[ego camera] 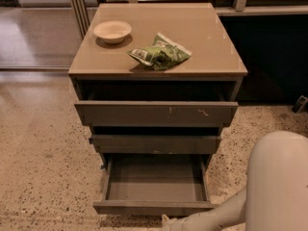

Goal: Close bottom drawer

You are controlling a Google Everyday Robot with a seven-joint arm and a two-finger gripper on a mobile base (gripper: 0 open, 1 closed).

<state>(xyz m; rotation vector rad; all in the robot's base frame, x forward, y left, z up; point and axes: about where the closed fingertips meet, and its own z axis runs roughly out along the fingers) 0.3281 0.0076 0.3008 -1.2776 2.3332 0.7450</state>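
The bottom drawer (154, 207) is the lowest of three dark grey-brown drawers and stands pulled far out, its shallow tray empty. The middle drawer (156, 144) above it is out a little, and the top drawer (156, 113), with pale scratches, is out slightly more. My white arm comes in from the lower right. My gripper (168, 223) sits at the bottom edge of the view, just in front of and below the bottom drawer's front, near its middle-right.
The cabinet top (202, 42) carries a pale bowl (112, 31) at the back left and a green snack bag (160, 55) near the middle. Speckled floor (43, 167) lies to the left. A dark wall panel (269, 57) stands at the right.
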